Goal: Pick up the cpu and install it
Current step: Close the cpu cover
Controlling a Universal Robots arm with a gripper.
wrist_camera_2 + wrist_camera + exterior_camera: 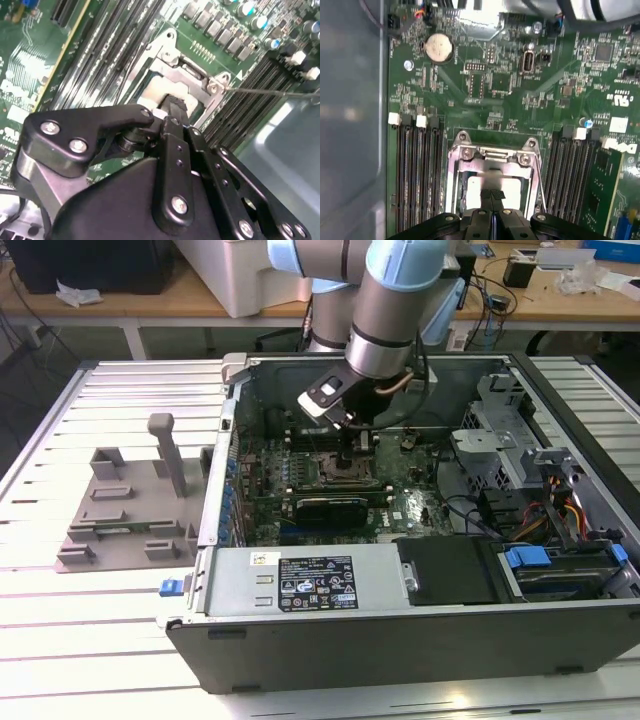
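Tool (492,193) reaching down inside the computer case (400,640), fingers (486,196) pressing together, gripping nothing, tips meeting the cpu (470,194), cpu lying flat directly beneath the tool in the motherboard socket (492,154)

pincer (492,196) tips together | over cpu (470,192) | in socket (492,154) (metal-framed) | green motherboard (520,75) around

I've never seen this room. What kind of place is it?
Probably a robotics lab: a robot arm reaches into an open computer case on a slatted metal table, with cluttered workbenches behind.
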